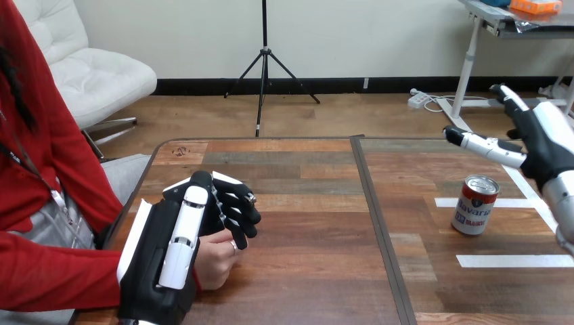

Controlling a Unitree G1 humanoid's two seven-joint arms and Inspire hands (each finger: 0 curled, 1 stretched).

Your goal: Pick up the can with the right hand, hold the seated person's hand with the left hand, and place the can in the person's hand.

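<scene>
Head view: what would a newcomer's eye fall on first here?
The left hand, at the table's near left, curls its fingers over the person's hand. At the right, a can stands upright, untouched, with the open right hand hovering above it.

Left hand (172, 247) seemingly curled, right hand (547, 143) spread

1. Centre frame: the worktop (304, 271) is matt wood planking with visible grain.
2. Right: the can (475, 205) is metal, with a shiny silver lid and a glossy printed wall.
3. Lower left: the left hand (169, 250) has glossy white shells over matt black plastic.
4. Lower right: the tape strips (514, 261) are smooth and white.
</scene>
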